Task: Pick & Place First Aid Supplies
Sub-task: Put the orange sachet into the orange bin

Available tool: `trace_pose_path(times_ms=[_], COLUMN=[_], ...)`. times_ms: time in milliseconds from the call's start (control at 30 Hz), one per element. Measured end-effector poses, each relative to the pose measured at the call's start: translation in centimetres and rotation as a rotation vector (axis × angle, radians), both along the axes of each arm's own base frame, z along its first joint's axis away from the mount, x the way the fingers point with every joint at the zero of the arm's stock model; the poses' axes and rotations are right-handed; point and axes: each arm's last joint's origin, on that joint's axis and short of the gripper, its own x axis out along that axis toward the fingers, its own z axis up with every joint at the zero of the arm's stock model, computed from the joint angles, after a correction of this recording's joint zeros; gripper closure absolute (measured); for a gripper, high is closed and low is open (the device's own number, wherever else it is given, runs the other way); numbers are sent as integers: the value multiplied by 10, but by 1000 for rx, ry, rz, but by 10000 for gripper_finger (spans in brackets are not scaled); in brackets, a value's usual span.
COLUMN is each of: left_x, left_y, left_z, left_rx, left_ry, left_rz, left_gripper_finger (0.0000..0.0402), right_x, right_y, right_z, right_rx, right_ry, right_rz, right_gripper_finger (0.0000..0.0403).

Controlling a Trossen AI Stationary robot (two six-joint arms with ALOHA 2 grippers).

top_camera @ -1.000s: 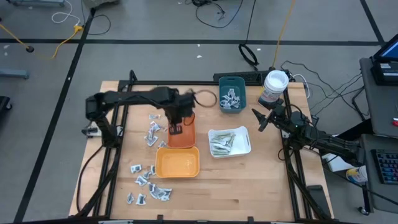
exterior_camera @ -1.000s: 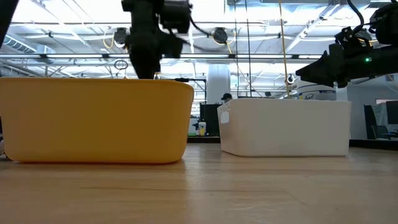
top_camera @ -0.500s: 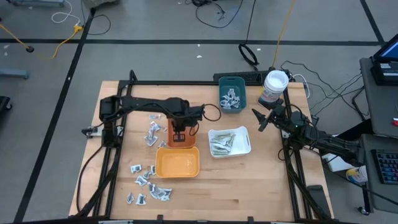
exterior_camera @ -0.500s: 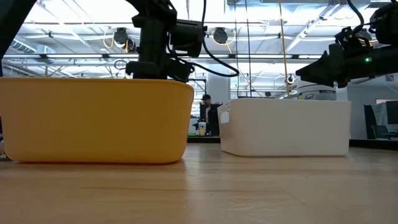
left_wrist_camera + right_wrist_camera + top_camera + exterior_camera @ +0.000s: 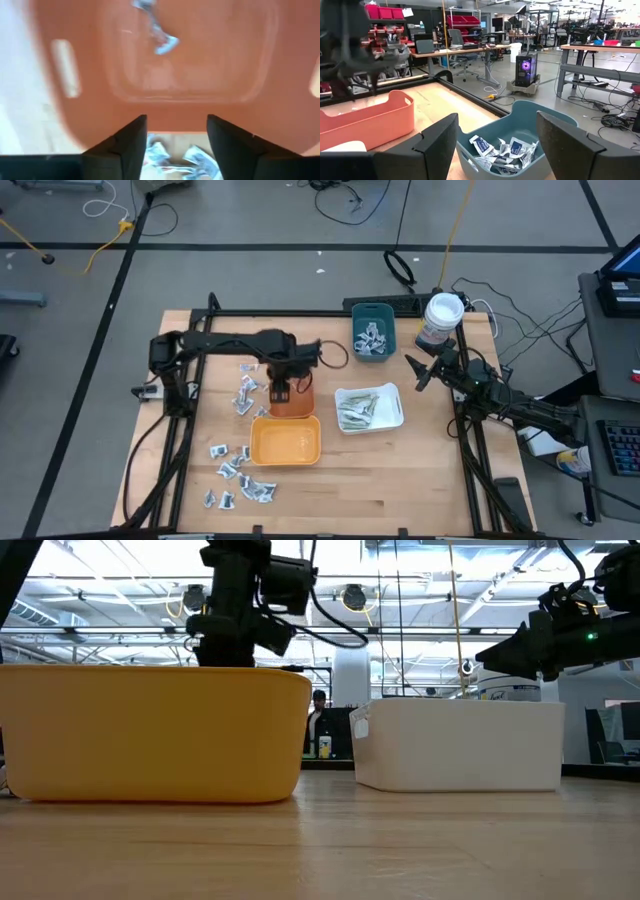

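Observation:
My left gripper (image 5: 282, 388) points down over the orange tray (image 5: 297, 400), open, with nothing between its fingers (image 5: 131, 142). Below it, a silvery-white packet (image 5: 159, 36) shows blurred inside the tray (image 5: 210, 107); whether it rests on the floor I cannot tell. More first aid supplies lie loose on the table left of the trays (image 5: 243, 392) and at the near left (image 5: 235, 472). In the low view the yellow tray's wall (image 5: 150, 730) hides the left fingertips. My right gripper (image 5: 415, 373) waits open and level at the right, near the teal tray (image 5: 520, 145).
A yellow tray (image 5: 286, 442) stands just near of the orange one. A white tray (image 5: 368, 408) with pale strips is to its right. The teal tray (image 5: 373, 330) holds sachets at the far side, and a white tub (image 5: 441, 320) stands beside it.
My left gripper has sunk a little toward the orange tray and tipped slightly. Its fingers stand wider apart than a second ago: it has opened.

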Motion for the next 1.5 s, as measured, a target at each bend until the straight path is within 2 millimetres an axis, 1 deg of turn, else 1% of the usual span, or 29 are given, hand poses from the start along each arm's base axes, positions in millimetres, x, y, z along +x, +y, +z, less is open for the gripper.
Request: trace_pose_path(times_ms=[133, 233, 467, 667, 833, 933, 1067, 1300, 1500], left_x=[-9, -21, -62, -93, -112, -117, -119, -116, -122], left_y=[9, 16, 44, 69, 90, 98, 99, 88, 82], left_z=[14, 16, 7, -4, -12, -14, -27, -58, -80], left_rx=[11, 12, 80, 67, 55, 49, 51, 62, 67], left_ry=[-44, -47, 2, 51, 83, 73, 46, -14, -38], left_rz=[19, 26, 196, 330, 455, 499, 518, 505, 527], left_gripper_finger=[164, 152, 133, 135, 143, 143, 137, 133, 133], right_x=[0, 0, 0, 0, 0, 0, 0, 0, 0], right_y=[0, 0, 0, 0, 0, 0, 0, 0, 0], right_z=[0, 0, 0, 0, 0, 0, 0, 0, 0], right_rx=[0, 0, 0, 0, 0, 0, 0, 0, 0], right_ry=[0, 0, 0, 0, 0, 0, 0, 0, 0], right_rz=[0, 0, 0, -1, -1, -1, 0, -1, 0], right_gripper_finger=[141, 143, 142, 140, 140, 143, 144, 140, 140])
